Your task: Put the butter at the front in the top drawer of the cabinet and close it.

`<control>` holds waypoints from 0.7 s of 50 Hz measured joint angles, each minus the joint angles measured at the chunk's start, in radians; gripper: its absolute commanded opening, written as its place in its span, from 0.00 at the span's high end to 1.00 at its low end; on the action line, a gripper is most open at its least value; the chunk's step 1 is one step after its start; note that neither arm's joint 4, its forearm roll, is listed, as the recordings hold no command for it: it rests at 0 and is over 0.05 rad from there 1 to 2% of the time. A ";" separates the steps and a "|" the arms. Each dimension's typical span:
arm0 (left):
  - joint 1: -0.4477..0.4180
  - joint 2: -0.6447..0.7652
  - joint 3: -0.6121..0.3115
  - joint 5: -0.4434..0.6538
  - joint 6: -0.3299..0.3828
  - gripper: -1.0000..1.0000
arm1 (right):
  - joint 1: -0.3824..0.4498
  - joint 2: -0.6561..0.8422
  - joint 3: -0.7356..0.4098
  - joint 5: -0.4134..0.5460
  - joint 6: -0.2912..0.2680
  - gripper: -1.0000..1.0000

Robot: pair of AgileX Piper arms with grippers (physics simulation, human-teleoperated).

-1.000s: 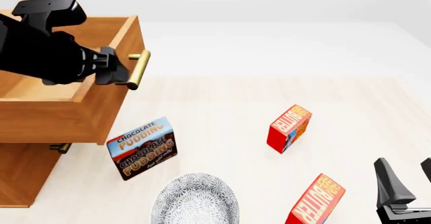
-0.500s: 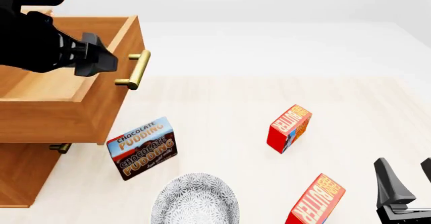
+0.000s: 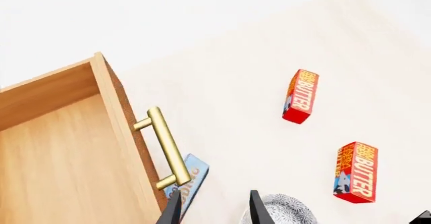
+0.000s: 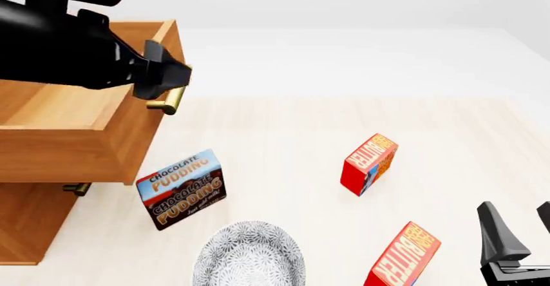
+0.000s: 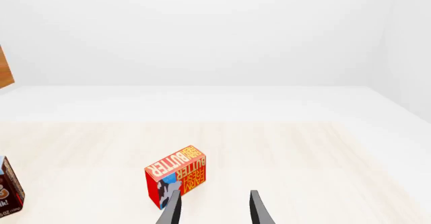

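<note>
The front butter stands tilted on the table near the front edge; it also shows in the left wrist view. The rear butter carton stands farther back. The cabinet is at the left with its top drawer pulled out and empty inside; its brass handle is free. My left gripper is open and empty, hovering above the drawer's front edge by the handle. My right gripper is open and empty, to the right of the front butter. The right wrist view shows a butter carton ahead of the fingertips, seemingly the rear one.
A Chocolate Pudding box stands in front of the drawer. A patterned grey plate lies at the front centre, left of the front butter. The lower drawer's handle peeks out under the open drawer.
My left gripper drew back from the drawer handle, then swung right and now hovers above the drawer's front. The right arm, cartons and drawer have not moved.
</note>
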 measured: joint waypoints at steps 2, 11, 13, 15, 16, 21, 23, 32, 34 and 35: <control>-0.021 0.010 0.006 -0.024 -0.004 0.00 | 0.000 0.000 0.000 0.000 0.000 0.00; -0.092 0.040 0.026 -0.126 -0.003 0.00 | 0.000 0.000 0.000 0.000 0.000 0.00; -0.104 0.046 0.029 -0.145 -0.003 0.00 | 0.000 0.000 0.000 0.000 0.000 0.00; -0.116 0.054 0.032 -0.165 -0.003 0.00 | 0.000 0.000 0.000 0.000 0.000 0.00; -0.123 0.059 0.033 -0.174 -0.003 0.00 | 0.000 0.000 0.000 0.000 0.000 0.00; -0.160 0.089 0.035 -0.220 -0.006 0.00 | 0.000 0.000 0.000 0.000 0.000 0.00; -0.174 0.101 0.034 -0.236 -0.007 0.00 | 0.000 0.000 0.000 0.000 0.000 0.00; -0.226 0.155 0.022 -0.299 -0.014 0.00 | 0.000 0.000 0.000 0.000 0.000 0.00; -0.238 0.172 0.016 -0.312 -0.016 0.00 | 0.000 0.000 0.000 0.000 0.000 0.00; -0.245 0.181 0.013 -0.318 -0.016 0.00 | 0.000 0.000 0.000 0.000 0.000 0.00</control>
